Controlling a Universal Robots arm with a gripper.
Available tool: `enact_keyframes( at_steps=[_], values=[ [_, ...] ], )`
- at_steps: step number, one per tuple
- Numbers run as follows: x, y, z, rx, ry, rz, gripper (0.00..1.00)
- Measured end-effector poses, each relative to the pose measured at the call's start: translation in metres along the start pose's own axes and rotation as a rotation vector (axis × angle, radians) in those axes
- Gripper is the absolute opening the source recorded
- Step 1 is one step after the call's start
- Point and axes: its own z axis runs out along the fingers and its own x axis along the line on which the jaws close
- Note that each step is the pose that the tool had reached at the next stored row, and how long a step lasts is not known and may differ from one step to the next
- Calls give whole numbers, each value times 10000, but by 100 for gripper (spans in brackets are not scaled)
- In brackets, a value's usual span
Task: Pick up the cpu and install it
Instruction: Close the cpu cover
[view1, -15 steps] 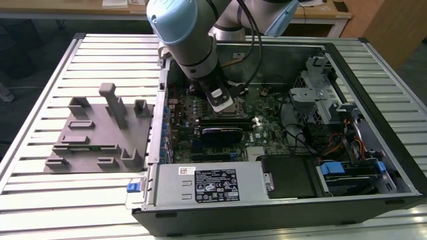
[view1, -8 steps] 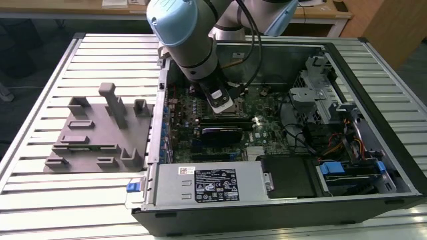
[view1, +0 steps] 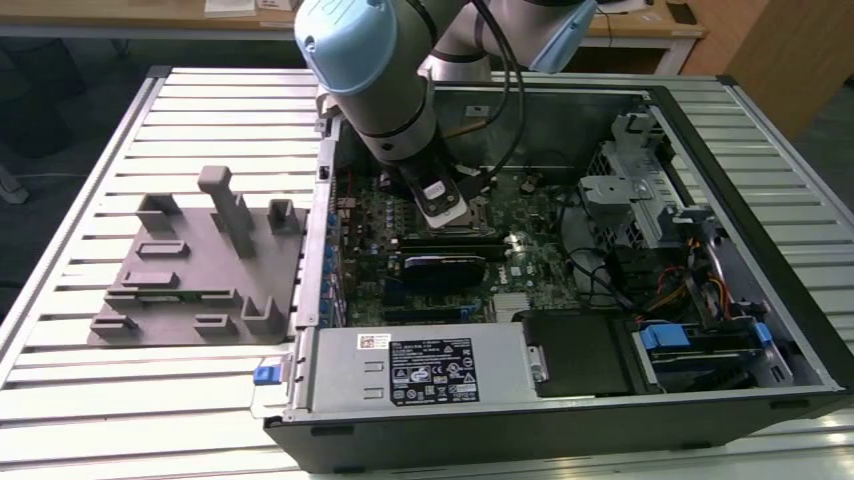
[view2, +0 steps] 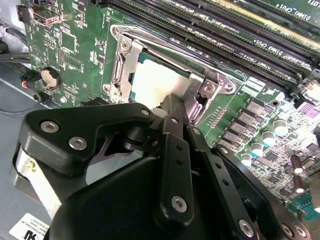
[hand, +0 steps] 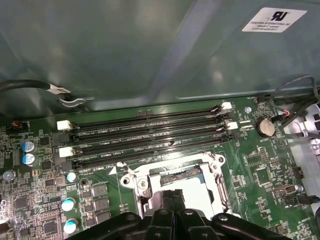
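Note:
The cpu (view2: 152, 82), a flat silvery-white square, lies low inside the open metal-framed socket (view2: 122, 60) on the green motherboard. My gripper (view2: 174, 102) is at the cpu's edge, its black fingers drawn together on the chip. In the first wrist view the cpu (hand: 200, 197) shows pale inside the socket frame (hand: 175, 172), partly hidden behind my gripper (hand: 171, 196). In the exterior view the arm reaches down into the open computer case and my gripper (view1: 454, 225) is over the middle of the board.
A grey fixture (view1: 187, 270) with upright posts sits on the slatted table at the exterior view's left. The case wall (view1: 747, 400) rings the board. A labelled power supply (view1: 431, 370), drive cages (view1: 641, 180) and cables (view1: 681, 290) crowd the case. Memory slots (hand: 150, 135) run beside the socket.

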Motion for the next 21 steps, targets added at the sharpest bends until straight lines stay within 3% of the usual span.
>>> enact_keyframes(
  at_steps=[12, 15, 21],
  values=[
    [-54, 11, 14, -7, -3, 2, 11],
    [-57, 14, 4, -62, 5, 20, 11],
    [-62, 18, -20, -271, 40, 97, 11]
  ],
)
